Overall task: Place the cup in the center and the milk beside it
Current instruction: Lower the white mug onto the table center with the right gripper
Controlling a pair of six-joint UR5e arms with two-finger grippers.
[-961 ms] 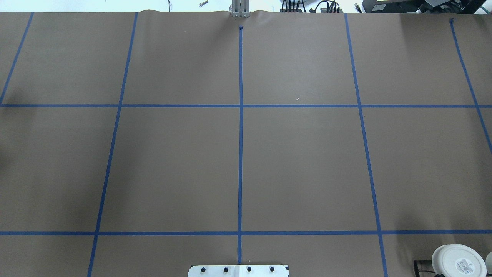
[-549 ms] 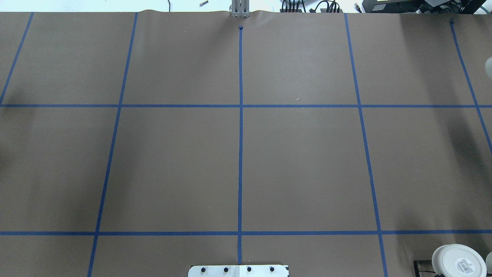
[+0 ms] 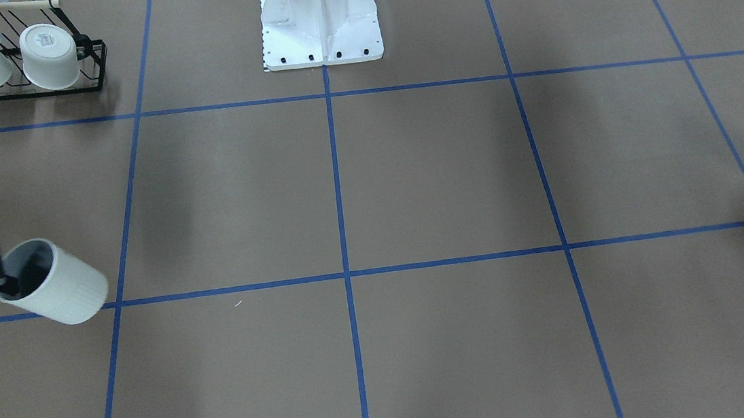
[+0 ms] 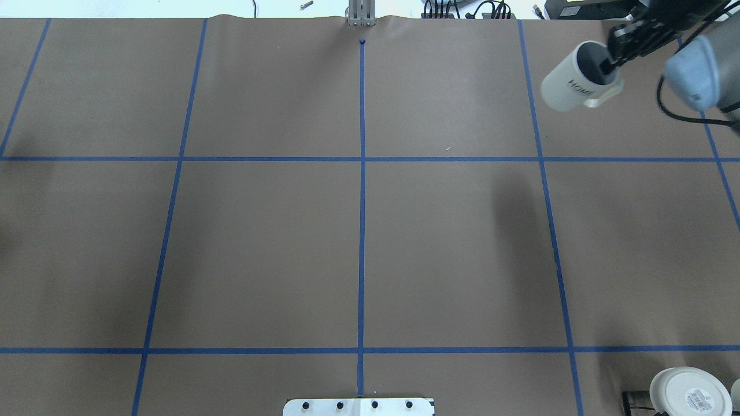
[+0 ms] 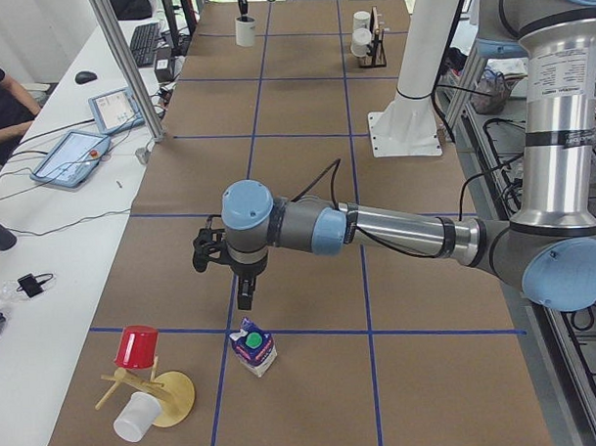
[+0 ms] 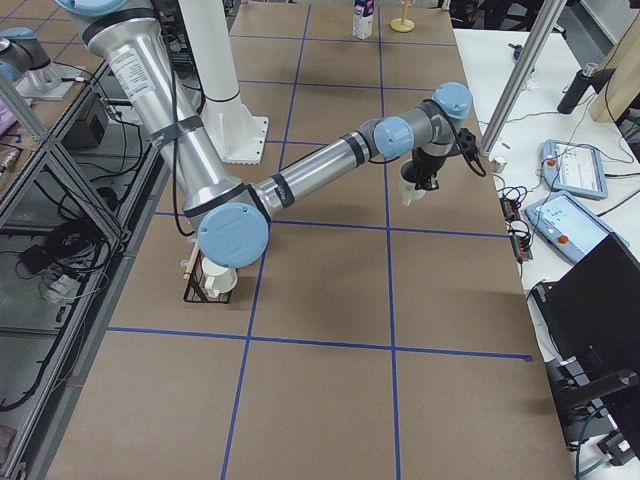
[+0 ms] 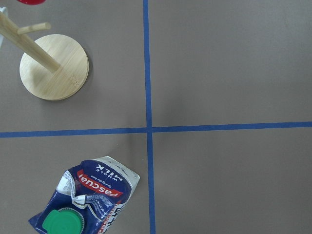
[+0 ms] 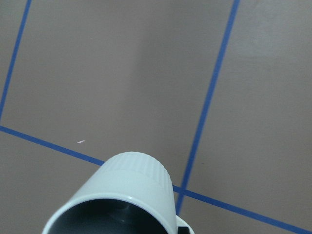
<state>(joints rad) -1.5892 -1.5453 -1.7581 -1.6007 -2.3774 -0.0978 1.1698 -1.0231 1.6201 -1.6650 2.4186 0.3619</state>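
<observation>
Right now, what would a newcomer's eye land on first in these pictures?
The white cup stands out, held tilted in the air by the right claw above the far right corner of the table. Next, the milk carton stands near the table's left end, with the left claw hanging near it.

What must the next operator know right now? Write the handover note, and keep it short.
Right gripper: shut on the rim of the cup, which hangs tilted in the air over the far right of the table.
Left gripper: above the milk carton; whether it is open or shut cannot be told.
The carton stands at the table's left end.
Done: cup lifted.
Left: cup to center, milk beside it.
</observation>
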